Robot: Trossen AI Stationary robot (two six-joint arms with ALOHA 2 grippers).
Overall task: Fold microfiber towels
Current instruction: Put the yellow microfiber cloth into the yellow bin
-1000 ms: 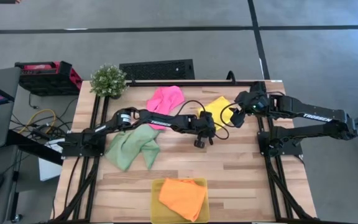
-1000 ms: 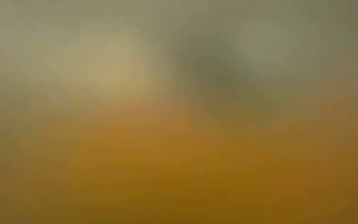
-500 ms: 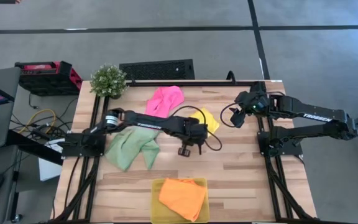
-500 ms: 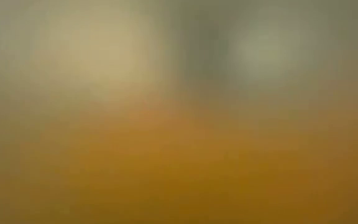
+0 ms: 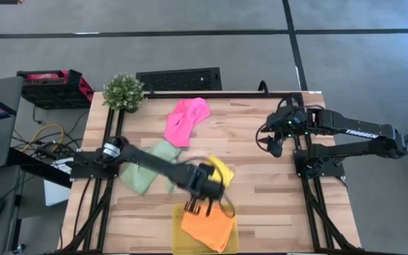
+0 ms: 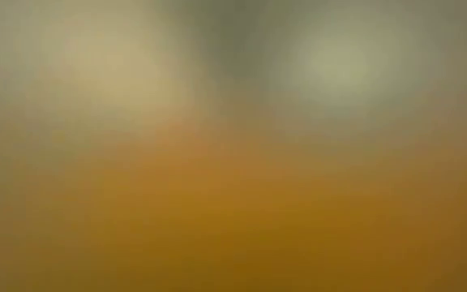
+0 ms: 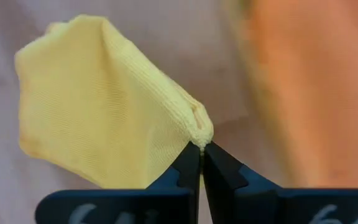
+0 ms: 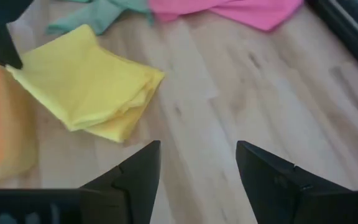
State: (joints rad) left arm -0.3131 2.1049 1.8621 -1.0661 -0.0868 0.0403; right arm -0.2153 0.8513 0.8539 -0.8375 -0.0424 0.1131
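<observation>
Presently the left gripper [image 7: 201, 148] has its fingers pinched tight on a bunched corner of the folded yellow towel [image 5: 220, 170], the cloth hanging off the tips in the left wrist view. From above, that gripper [image 5: 198, 205] sits at the back rim of the yellow tray [image 5: 178, 234], which already holds the folded orange towel [image 5: 208, 225]. Yellow towel trails behind on the tabletop [image 5: 296, 205], just beside the tray's rear edge.

Right gripper [image 8: 197, 165] waits near the tabletop's right edge, fingers partly open, nothing between them. Seen from above it is at [image 5: 275, 143], well apart from the work.

Pink towel [image 5: 185, 119] lies crumpled toward the back, near the potted plant [image 5: 123, 91]. Green towel [image 5: 147, 166] is crumpled under the left arm. Neither looks folded.

Step in hand, by my reading: carry the yellow towel onto the orange one in the tray.

Notes for doing it well:
- Grip is on one corner only; layers could splay if dragged. Lift enough for the trailing edge to clear the tray wall.
- Lay the free end down first, then lower the held corner so the fold stays closed.
- Square it over the orange towel before letting go.
- Release straight up; microfiber may cling to the fingers.

Low view shows nothing usable.
</observation>
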